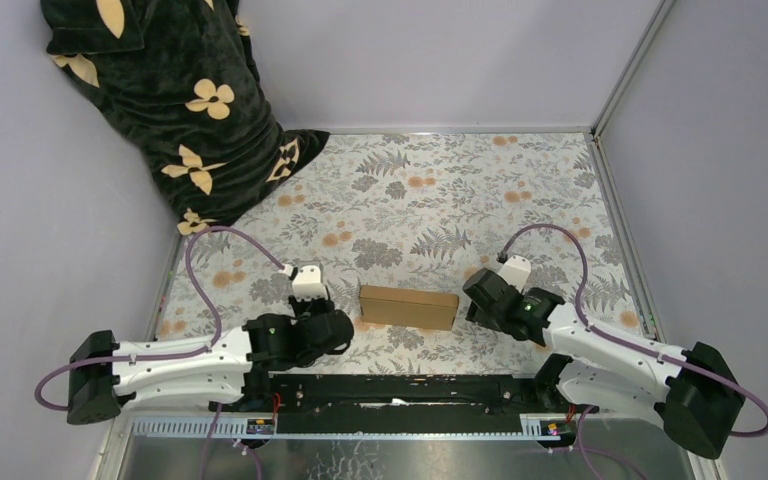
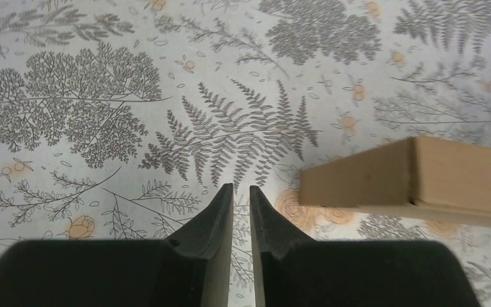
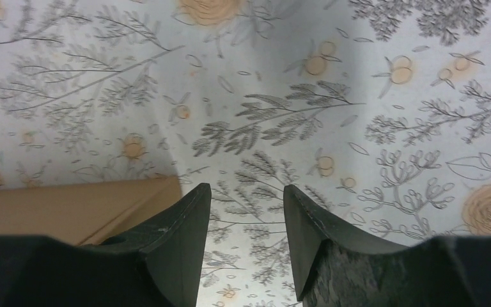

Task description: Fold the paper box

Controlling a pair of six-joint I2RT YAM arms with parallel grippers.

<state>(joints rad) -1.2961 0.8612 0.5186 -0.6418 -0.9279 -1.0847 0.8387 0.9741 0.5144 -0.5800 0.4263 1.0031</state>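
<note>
Workpiece location: the paper box (image 1: 409, 306) — a plain brown, shallow rectangular carton of corrugated cardboard, unmarked — lies flat on the tabletop (image 1: 440, 190), which is covered in a pale sheet printed with grey ferns and orange flowers. The box sits near the front edge, centred between the two arms, with its long side running left to right. Its lid appears folded down; in the left wrist view a seam runs along the long side below the top panel. Left gripper (image 2: 241, 192): positioned just beside the left end of the box, not touching it; the box end lies ahead and to the right of the fingertips. Jaws nearly together, with only a thin slit between them and nothing in the slit. Right gripper (image 3: 246, 190): positioned just beside the right end of the box. Jaws apart at a moderate width, with only printed tabletop showing between them — nothing gripped. In the right wrist view the box corner passes behind the left-hand finger; whether finger and cardboard touch cannot be told. Far left corner: a crumpled dark cloth (image 1: 180, 100) with cream flower motifs, well apart from the box and both arms.
</note>
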